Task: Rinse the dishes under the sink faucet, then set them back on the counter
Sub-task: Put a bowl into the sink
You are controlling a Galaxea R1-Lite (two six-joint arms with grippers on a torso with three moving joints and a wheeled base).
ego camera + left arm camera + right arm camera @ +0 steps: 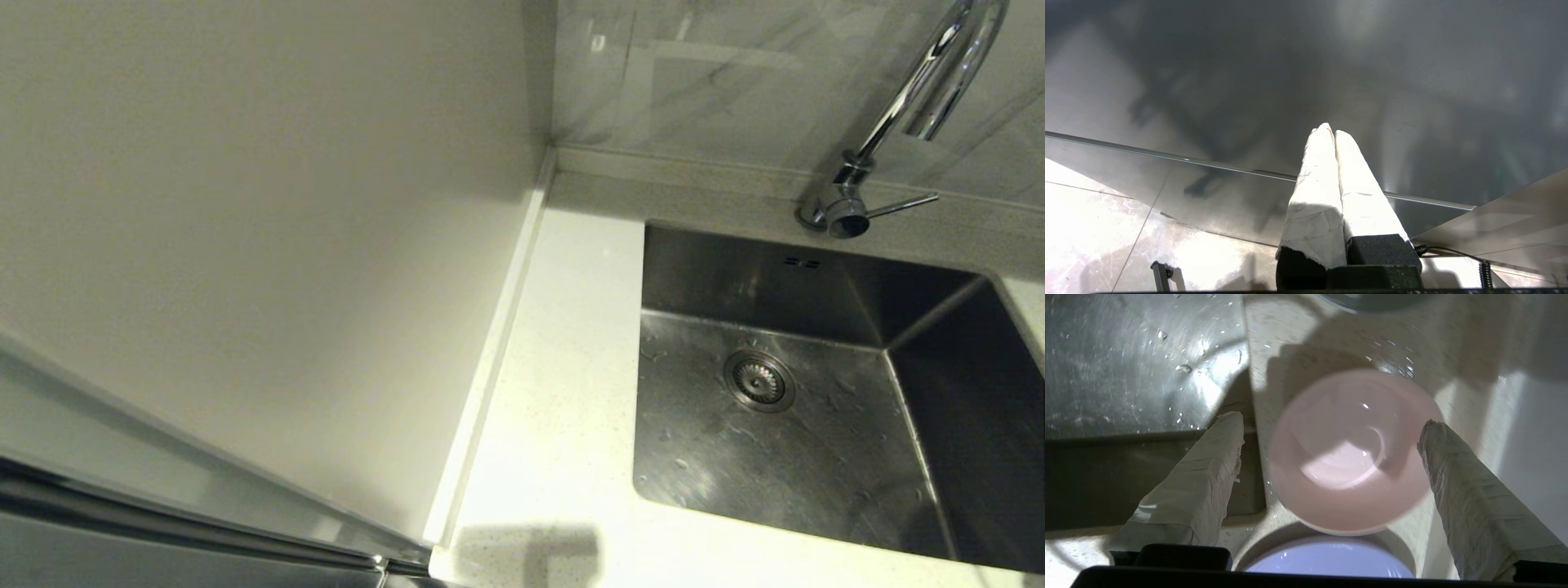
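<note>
Nearest the right wrist camera, the lilac plate (1331, 559) is lying flat on the white speckled bench (1457, 359), only part of its rim showing. Just beyond it the pink bowl (1351, 451) is sitting upright on the bench, its edge overlapping the plate's in this view — whether they touch I cannot tell. The right pincer (1331, 424) is hanging over the bowl with its taped fingers (1208, 473) spread wide, one on either side of the rim, with one tip seeming to graze the rim without pinching it. Beside the bowl, past the bench edge, the wet steel sink (1126, 355) is dropping away, beaded with water drops.

The left pincer (1331, 130) is sitting parked away from the work, its two wrapped fingers pressed together on nothing.

In the head view, the sink's drain strainer (759, 380) is lying in the basin floor, and farther back the chrome faucet (914, 98) is arching over it — its thin lever (902, 204) sticking out sideways at the base.
</note>
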